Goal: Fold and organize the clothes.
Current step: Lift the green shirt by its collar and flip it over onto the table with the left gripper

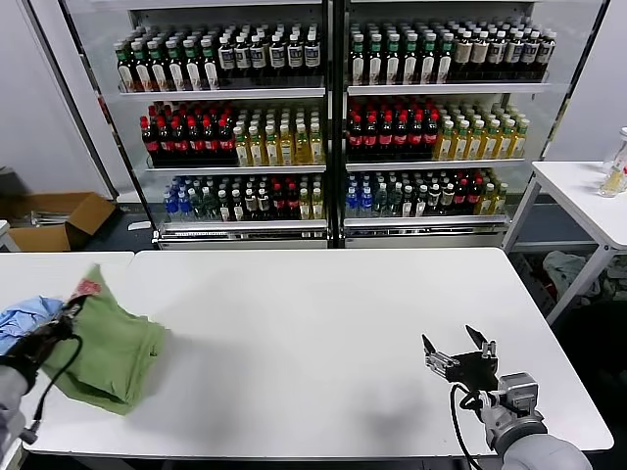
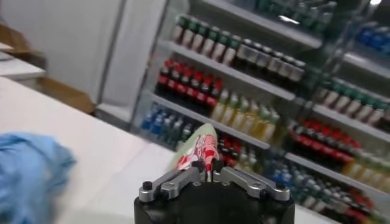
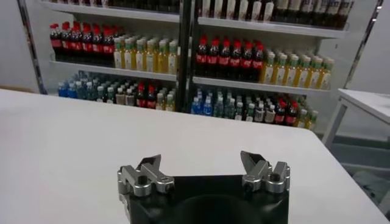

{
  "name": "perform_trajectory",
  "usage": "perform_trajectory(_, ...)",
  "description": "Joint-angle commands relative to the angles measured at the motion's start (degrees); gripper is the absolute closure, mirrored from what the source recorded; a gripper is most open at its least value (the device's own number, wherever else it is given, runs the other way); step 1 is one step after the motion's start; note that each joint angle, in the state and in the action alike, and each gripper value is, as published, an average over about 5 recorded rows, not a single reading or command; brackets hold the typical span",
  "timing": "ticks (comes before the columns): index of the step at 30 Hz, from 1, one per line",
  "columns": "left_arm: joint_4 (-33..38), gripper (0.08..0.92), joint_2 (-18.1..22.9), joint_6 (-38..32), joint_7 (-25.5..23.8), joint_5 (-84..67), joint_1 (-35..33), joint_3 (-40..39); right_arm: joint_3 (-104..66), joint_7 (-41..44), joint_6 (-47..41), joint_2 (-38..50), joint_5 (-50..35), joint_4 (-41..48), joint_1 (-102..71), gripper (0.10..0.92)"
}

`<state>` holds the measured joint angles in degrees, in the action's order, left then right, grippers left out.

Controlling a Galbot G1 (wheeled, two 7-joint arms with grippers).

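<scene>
The clothes, a light green shirt (image 1: 113, 343), hang bunched over the white table's (image 1: 323, 333) left end, with a red-and-white checkered patch at the top edge. My left gripper (image 1: 71, 311) is shut on that edge and lifts it. In the left wrist view the pinched checkered fabric (image 2: 204, 146) sticks up from between the closed fingertips of the left gripper (image 2: 207, 167). My right gripper (image 1: 458, 350) hovers open over the table's front right part, nothing between its fingers. In the right wrist view the right gripper (image 3: 201, 165) holds its jaws wide apart over bare tabletop.
A light-blue cloth (image 1: 22, 318) lies at the far left beside the shirt, also in the left wrist view (image 2: 30, 173). Glass-door coolers full of bottles (image 1: 333, 117) stand behind the table. A second white table (image 1: 588, 196) is at the right, a cardboard box (image 1: 54, 217) at the back left.
</scene>
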<state>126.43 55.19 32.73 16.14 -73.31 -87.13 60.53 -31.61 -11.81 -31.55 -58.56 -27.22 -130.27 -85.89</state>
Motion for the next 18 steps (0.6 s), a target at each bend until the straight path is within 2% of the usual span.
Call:
perform_trajectory(1, 9.7, 0.887, 16.9, 0.4, -1.1, 18.2, 2.4, -36.7, -1.6, -0.1, -0.1, 0.2, 0.0, -0.4, -1.3, 0.203)
perform_trajectory(6, 7.8, 0.887, 23.0, -0.9, -3.8, 27.5, 3.5, -46.5, -1.3, -0.2, -0.2, 0.2, 0.0, -0.3, -0.8, 0.203)
perform_trajectory(13, 0.7, 0.887, 27.6, -6.8, -3.9, 32.9, 9.2, -48.8, -1.0, -0.3, -0.3, 0.1, 0.1, -0.4, -0.7, 0.203)
perform_trajectory(18, -3.0, 0.887, 30.3, -8.2, -4.0, 37.2, 11.6, -51.2, -1.0, -0.3, -0.4, 0.4, 0.1, -0.4, -0.4, 0.203)
